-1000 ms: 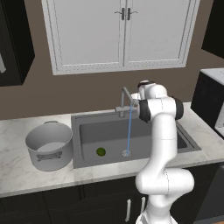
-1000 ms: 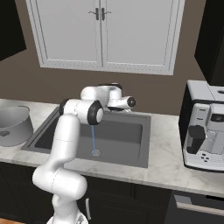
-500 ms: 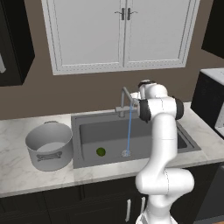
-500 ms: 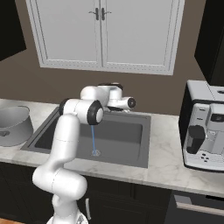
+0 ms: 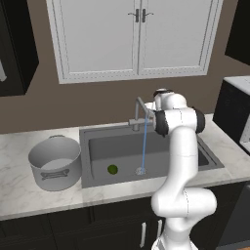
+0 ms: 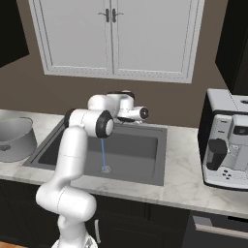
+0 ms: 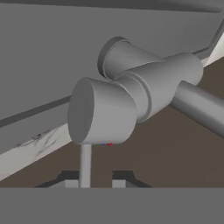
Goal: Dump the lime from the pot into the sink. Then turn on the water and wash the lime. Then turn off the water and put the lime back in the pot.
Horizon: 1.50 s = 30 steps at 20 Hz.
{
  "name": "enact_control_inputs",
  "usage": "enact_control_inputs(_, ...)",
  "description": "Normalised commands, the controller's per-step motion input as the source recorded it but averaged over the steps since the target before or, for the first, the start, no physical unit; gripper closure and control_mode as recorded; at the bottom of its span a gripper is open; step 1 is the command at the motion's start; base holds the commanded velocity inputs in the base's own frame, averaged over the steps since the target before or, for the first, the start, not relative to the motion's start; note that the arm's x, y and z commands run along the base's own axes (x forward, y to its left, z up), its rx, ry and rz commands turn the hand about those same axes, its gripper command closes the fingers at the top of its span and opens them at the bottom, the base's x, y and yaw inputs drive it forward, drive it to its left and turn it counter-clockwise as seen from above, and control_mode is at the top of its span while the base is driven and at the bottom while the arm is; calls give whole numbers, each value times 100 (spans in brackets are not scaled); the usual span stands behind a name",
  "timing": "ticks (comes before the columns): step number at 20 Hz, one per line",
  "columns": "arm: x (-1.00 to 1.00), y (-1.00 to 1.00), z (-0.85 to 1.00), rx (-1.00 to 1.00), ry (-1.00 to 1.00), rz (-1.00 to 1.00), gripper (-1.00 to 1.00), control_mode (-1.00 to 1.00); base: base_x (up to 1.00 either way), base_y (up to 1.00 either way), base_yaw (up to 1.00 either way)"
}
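Note:
The lime (image 5: 112,169) lies on the floor of the sink (image 5: 97,146), left of the drain. A thin blue stream of water (image 5: 144,146) falls from the faucet (image 5: 139,110) onto the drain; the stream (image 6: 102,155) is also visible from the right. The pot (image 5: 54,161) stands upright on the counter left of the sink. My arm reaches over the basin to the back of the faucet. In the hand view my gripper (image 7: 94,183) is open, its tips just below the faucet body (image 7: 131,96), and the slim lever (image 7: 85,162) stands right by them. I cannot tell whether they touch.
A coffee machine (image 6: 227,145) stands on the counter right of the sink (image 6: 140,150). White wall cabinets (image 5: 136,34) hang above the faucet. The pot (image 6: 14,140) sits at the left edge of the right base view.

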Motion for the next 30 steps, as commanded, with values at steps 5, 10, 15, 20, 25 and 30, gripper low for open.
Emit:
enact_control_inputs(5, 0, 60, 13, 4, 0, 0, 100, -100, 0, 0, 0)
enact_control_inputs(10, 16, 66, 16, 6, 0, 0, 100, -100, 0, 0, 0)
enact_control_inputs(15, 18, 66, 23, 5, 0, 0, 100, -100, 0, 0, 0)
enact_control_inputs(20, 22, 57, 27, 5, 0, 0, 100, -100, 0, 0, 0)
enact_control_inputs(25, 26, 79, 35, 3, 0, 0, 100, -100, 0, 0, 0)
enact_control_inputs(30, 17, 75, 45, 2, 0, 0, 100, -100, 0, 0, 0)
